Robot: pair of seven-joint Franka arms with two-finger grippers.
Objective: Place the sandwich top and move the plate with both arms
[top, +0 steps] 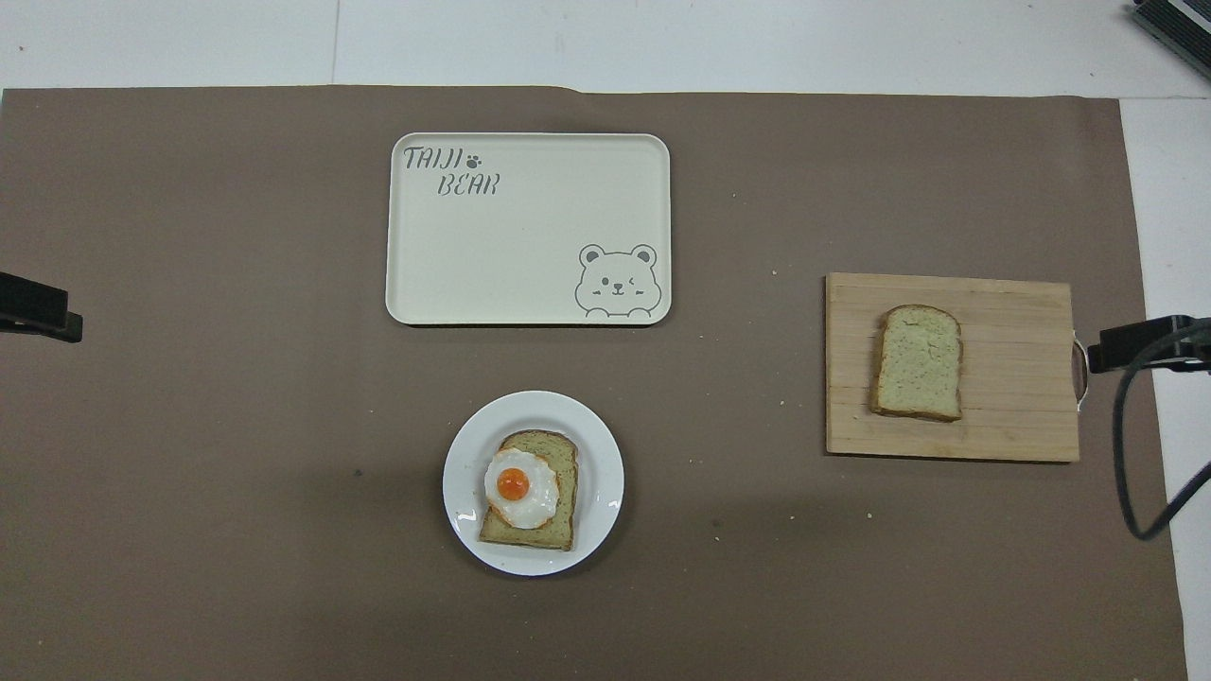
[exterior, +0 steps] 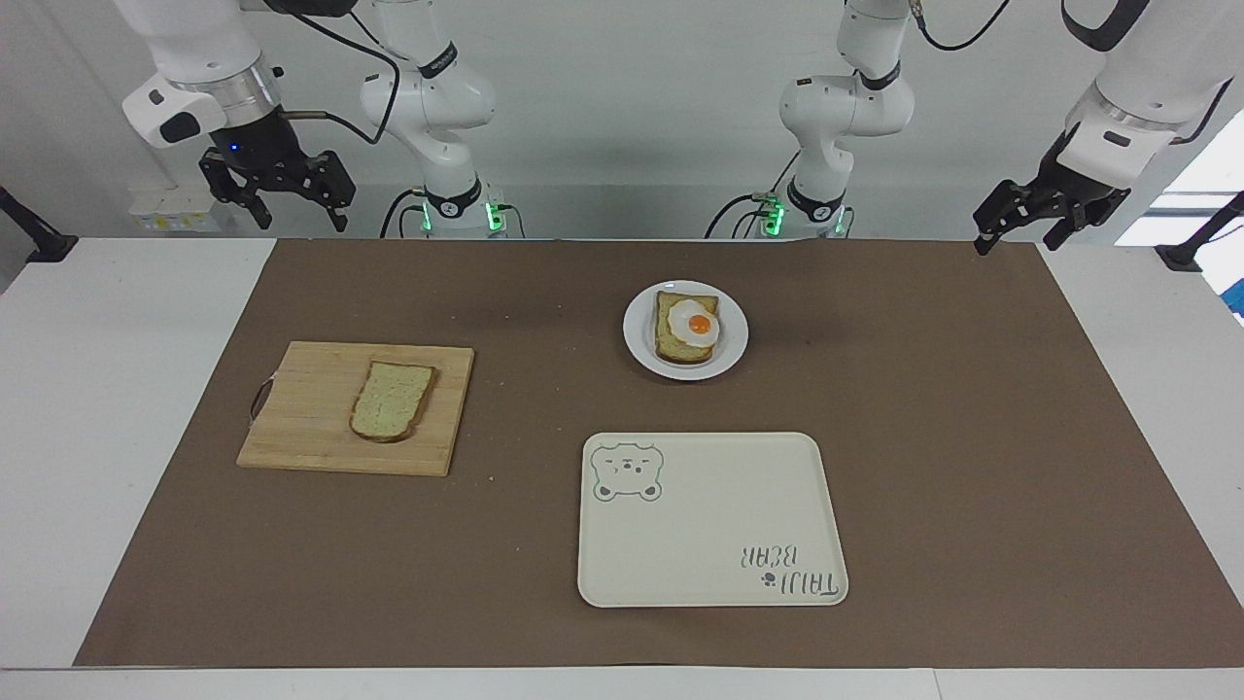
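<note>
The sandwich top, a plain pale slice, lies flat on a wooden cutting board toward the right arm's end of the table. The white plate sits mid-table, nearer to the robots, and carries a bread slice with a fried egg. My right gripper hangs open and empty high over the table at its own end. My left gripper hangs open and empty over the mat's side at its own end. Both grippers partly show in the overhead view.
A cream tray with a bear drawing lies farther from the robots than the plate. A brown mat covers the table's middle. My black grippers stick in at both ends, one with a looping cable.
</note>
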